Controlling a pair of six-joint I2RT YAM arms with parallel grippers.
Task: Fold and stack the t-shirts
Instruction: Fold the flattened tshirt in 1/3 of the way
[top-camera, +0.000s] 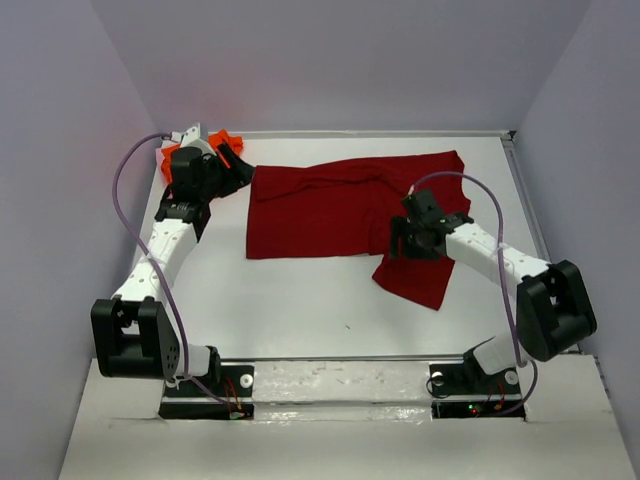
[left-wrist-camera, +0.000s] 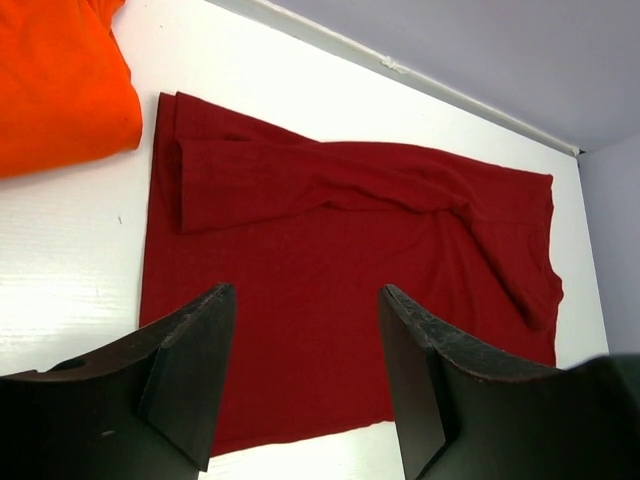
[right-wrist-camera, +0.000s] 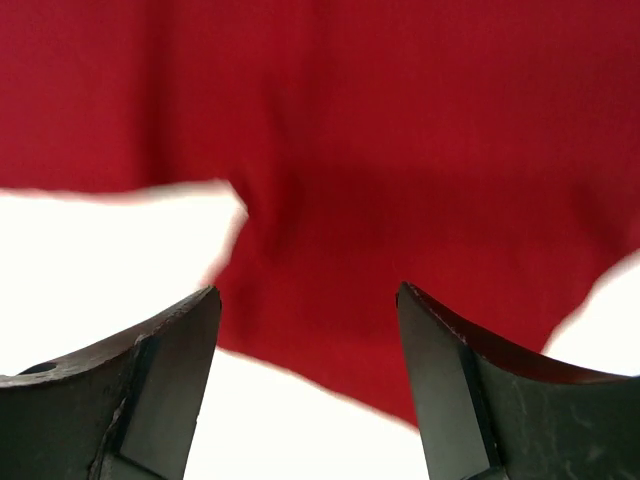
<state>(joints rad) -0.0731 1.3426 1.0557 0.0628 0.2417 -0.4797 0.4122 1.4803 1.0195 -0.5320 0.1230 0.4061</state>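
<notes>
White table (top-camera: 300, 300): right gripper (right-wrist-camera: 310, 300) spread, angled down over crimson shirt (top-camera: 320, 205) near sleeve; left gripper (left-wrist-camera: 305, 290) spread, empty, beside orange shirt (left-wrist-camera: 60, 80).

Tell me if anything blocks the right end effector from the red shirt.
Nothing visible does. The right end effector hangs open directly over the red shirt, with only cloth and white table beneath it.

Crimson shirt (top-camera: 340, 205): dark red, plain throughout. Orange shirt (left-wrist-camera: 60, 85): bright, plain, one even tone. Table (top-camera: 300, 300): white. Walls (top-camera: 350, 60): pale lilac-grey. Left arm (top-camera: 165, 245) and right arm (top-camera: 495, 255): white shells, black joints. Left gripper (left-wrist-camera: 305, 295) and right gripper (right-wrist-camera: 307, 295): matte black. Cables (top-camera: 118, 190): pale purple.
</notes>
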